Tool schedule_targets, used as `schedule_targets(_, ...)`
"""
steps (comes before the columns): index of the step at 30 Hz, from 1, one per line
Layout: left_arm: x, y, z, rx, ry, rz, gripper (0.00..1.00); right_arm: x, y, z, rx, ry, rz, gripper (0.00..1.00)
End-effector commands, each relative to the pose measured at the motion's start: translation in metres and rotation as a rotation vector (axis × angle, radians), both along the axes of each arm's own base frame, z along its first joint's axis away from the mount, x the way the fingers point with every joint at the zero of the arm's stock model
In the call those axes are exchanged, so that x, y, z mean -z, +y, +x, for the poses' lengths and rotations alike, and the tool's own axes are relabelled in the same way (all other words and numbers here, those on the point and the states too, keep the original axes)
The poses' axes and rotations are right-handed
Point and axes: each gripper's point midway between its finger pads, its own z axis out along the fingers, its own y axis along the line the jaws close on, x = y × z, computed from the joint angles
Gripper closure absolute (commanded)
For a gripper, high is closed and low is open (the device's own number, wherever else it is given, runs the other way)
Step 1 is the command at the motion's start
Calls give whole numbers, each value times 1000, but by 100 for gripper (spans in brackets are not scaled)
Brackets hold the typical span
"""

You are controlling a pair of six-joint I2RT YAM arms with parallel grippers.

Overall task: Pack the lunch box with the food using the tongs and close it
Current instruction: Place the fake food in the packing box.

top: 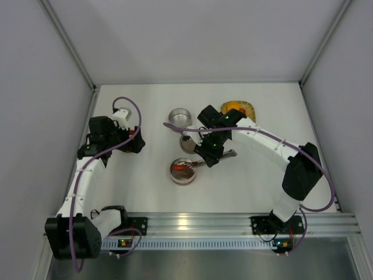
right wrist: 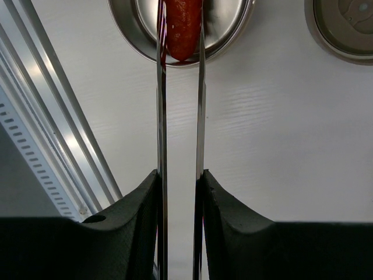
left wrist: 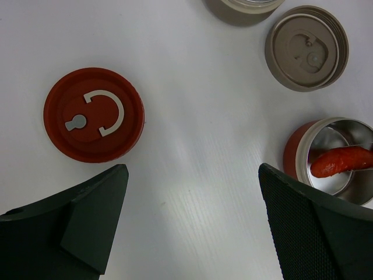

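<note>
Steel-bright and slim, the silver metal tongs ran as two narrow flat blades straight up the right wrist view. They were clamped between the matte black moulded fingers of the right gripper, which was closed on them with one pad pressed against the outside of each blade. At the blades' far tips, well ahead of those fingers, a glossy red sausage-like piece was pinched over the polished bowl of the round red-walled steel tin. We could not tell whether it touched the tin's floor. The left gripper hung over the smooth white table with its dark, finely textured fingers spread wide and nothing between them. A flat round red lid bearing a white hook-shaped mark lay just beyond one finger, and the tin with the sausage sat at the edge of the other. From above we saw a ridged taupe round lid lying between that tin and an open silver round tin. Behind the right gripper a woven yellow tray held a small round orange-yellow piece, well apart from both grippers' fingers.
</note>
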Motion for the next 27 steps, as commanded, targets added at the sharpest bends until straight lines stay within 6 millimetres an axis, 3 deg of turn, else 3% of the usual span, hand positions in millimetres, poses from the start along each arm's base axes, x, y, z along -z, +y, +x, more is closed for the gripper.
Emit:
schedule_targets(1, -13, -1, 7, 18, -45, -2, 2, -16, 26, 6, -31, -51, 85, 100)
schedule_targets(5, -12, -2, 8, 20, -43, -8, 2, -13, 26, 6, -37, -44, 69, 99)
schedule_targets(13, -11, -1, 9, 17, -39, -2, 1, -13, 31, 2, -53, -33, 68, 66)
schedule_targets(21, -11, 0, 8, 17, -38, 3, 2, -23, 33, 0, -47, -44, 87, 53)
schedule_targets(24, -12, 0, 8, 18, -42, 7, 2, -29, 32, 1, -42, -62, 97, 54)
schedule_targets(27, -15, 0, 7, 19, -46, 9, 1, -47, 29, 8, -17, -113, 127, 63)
